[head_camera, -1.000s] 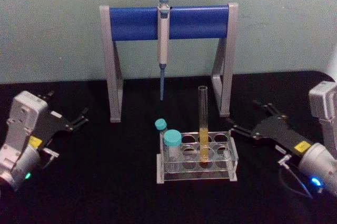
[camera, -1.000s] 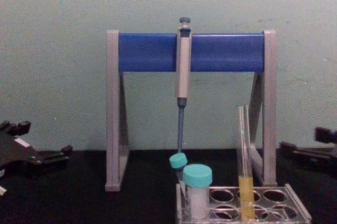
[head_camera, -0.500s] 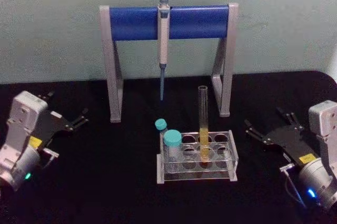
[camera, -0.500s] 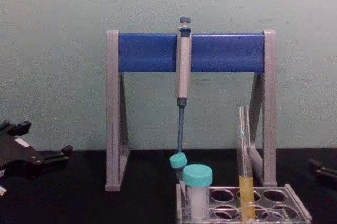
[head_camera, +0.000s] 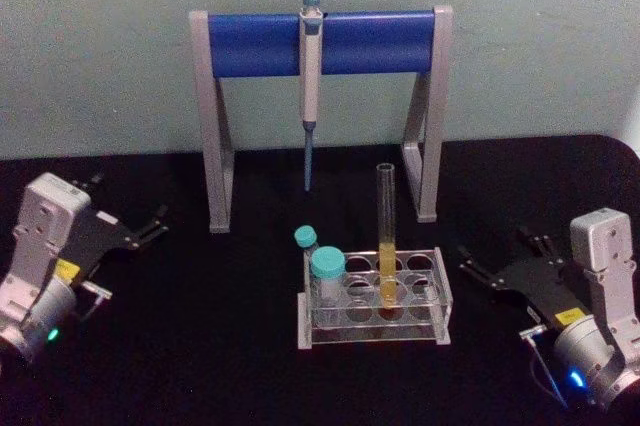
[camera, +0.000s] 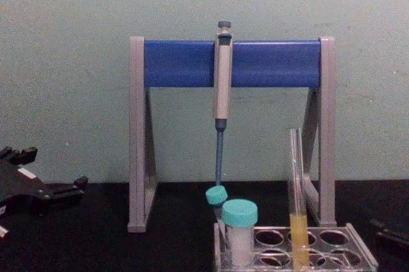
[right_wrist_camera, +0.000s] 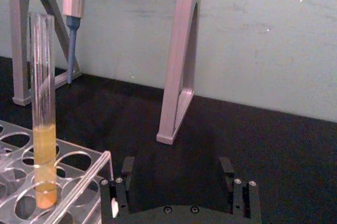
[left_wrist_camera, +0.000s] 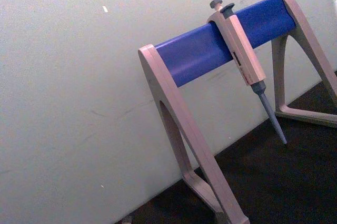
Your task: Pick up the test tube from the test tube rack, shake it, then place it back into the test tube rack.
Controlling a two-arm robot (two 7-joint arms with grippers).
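Note:
The test tube (head_camera: 386, 231) stands upright in a middle hole of the clear test tube rack (head_camera: 432, 296), with yellow liquid in its lower part. Nothing touches it. My right gripper (head_camera: 498, 252) is open to the right of the rack, a short gap away, fingers pointing toward it. In the right wrist view its two black fingers (right_wrist_camera: 128, 167) stand wide apart, with the test tube (right_wrist_camera: 42, 103) and rack (right_wrist_camera: 87, 174) ahead and to one side. Far to the rack's left, my left gripper (head_camera: 130, 203) is parked and open. The chest view has the tube (camera: 296, 189) in the rack (camera: 359, 254).
Two teal-capped vials (head_camera: 327, 271) occupy the rack's left end. Behind the rack stands a grey-and-blue pipette stand (head_camera: 250, 43) with a pipette (head_camera: 310, 76) hanging from its bar. The table is black, with a pale wall behind it.
My right gripper has drawn back from the rack toward the near right and sunk lower. The test tube, the rack and the left arm have not moved.

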